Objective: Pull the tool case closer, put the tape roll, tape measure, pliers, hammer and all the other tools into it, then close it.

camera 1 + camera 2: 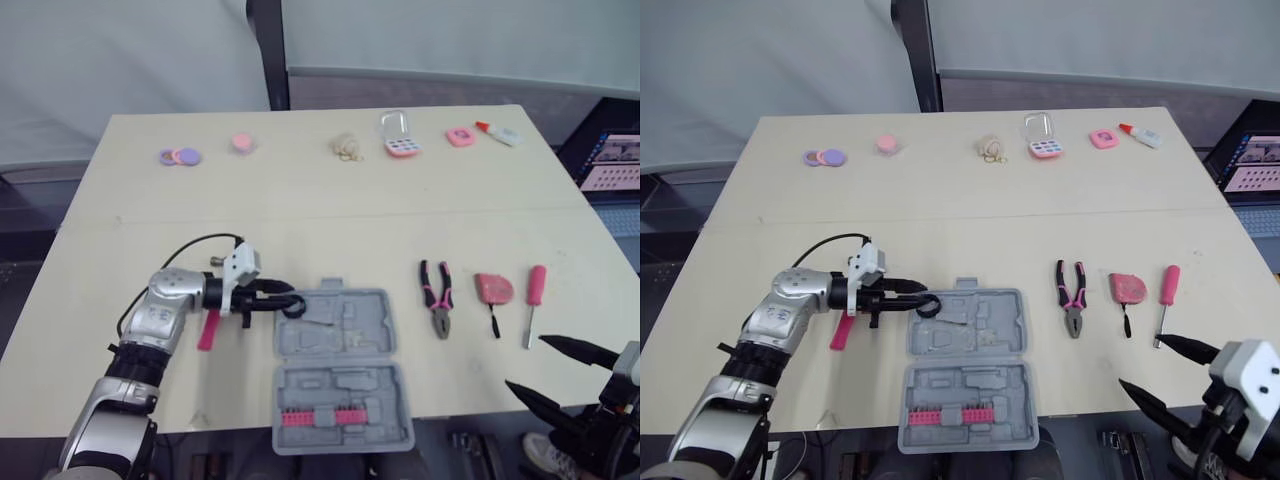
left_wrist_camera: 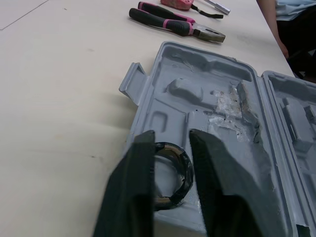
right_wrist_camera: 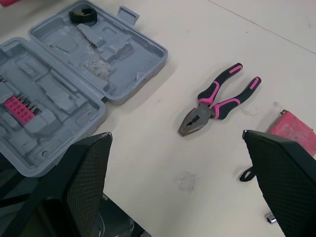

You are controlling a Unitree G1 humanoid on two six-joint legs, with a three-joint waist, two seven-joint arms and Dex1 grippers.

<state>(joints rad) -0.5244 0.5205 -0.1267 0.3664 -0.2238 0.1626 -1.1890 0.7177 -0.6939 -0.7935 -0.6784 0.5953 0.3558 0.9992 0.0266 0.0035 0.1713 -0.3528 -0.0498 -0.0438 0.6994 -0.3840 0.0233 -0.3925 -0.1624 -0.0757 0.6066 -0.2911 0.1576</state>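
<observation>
The grey tool case (image 1: 340, 372) lies open near the table's front edge, with a pink bit strip (image 1: 322, 417) in its near half. My left gripper (image 1: 292, 300) is shut on the black tape roll (image 2: 173, 170), which rests in the far-left corner of the case. A pink-handled hammer (image 1: 209, 328) lies under my left wrist. To the right of the case lie the pliers (image 1: 437, 297), the pink tape measure (image 1: 493, 288) and a pink screwdriver (image 1: 535, 295). My right gripper (image 1: 525, 362) hangs wide open at the front right, holding nothing.
Along the far edge sit purple and pink discs (image 1: 179, 156), a pink lid (image 1: 242, 142), rubber bands (image 1: 346, 148), a small pink box (image 1: 400, 140), a pink item (image 1: 460, 137) and a glue bottle (image 1: 500, 132). A person's arm (image 2: 284, 29) shows beyond the case.
</observation>
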